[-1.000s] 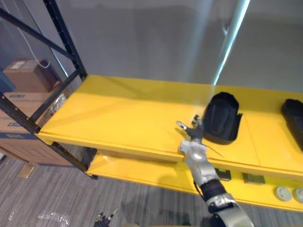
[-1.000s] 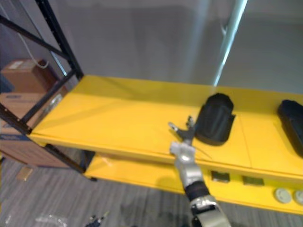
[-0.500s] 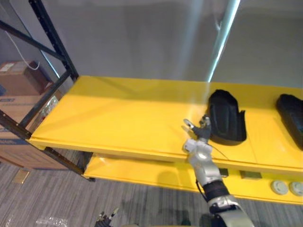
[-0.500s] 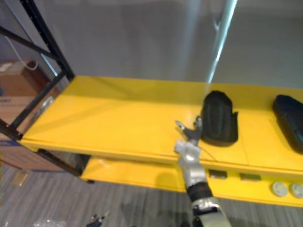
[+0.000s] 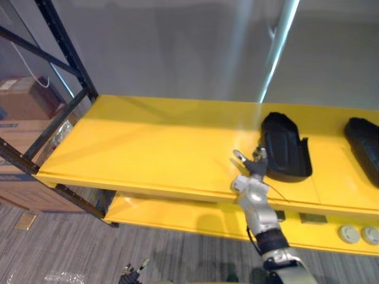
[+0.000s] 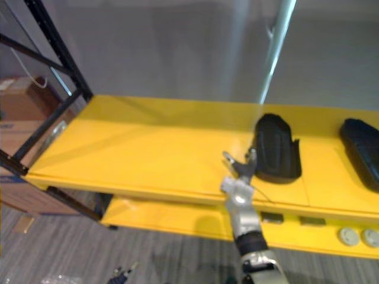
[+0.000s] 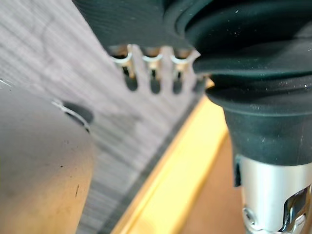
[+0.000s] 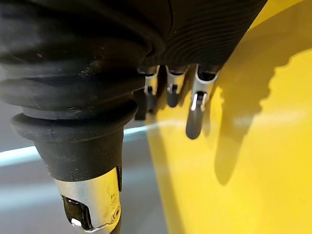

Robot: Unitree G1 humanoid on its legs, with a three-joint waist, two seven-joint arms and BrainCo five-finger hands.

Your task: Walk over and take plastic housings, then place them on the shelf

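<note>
A black plastic housing (image 5: 284, 151) lies on the yellow shelf board (image 5: 154, 148), right of its middle. A second black housing (image 5: 364, 145) rests at the board's far right edge. My right hand (image 5: 249, 182) hovers over the board's front, just left of the first housing, open with fingers spread and nothing in it; its fingertips (image 8: 195, 122) hang over the yellow surface. My left hand (image 7: 152, 68) hangs low over the grey floor, fingers relaxed and holding nothing, and its tips (image 5: 133, 273) peek in at the bottom of the left eye view.
The shelf's black steel upright and braces (image 5: 65, 47) stand at the left. Cardboard boxes (image 5: 23, 100) sit beyond them. A lower yellow board (image 5: 177, 216) carries small dark parts and white round pieces (image 5: 349, 234) at the right. A pale pole (image 5: 275, 53) rises behind.
The whole view has shifted since a second ago. The near housing now lies slightly turned on the board. My right hand has crept slightly right and stays beside it, fingers open.
</note>
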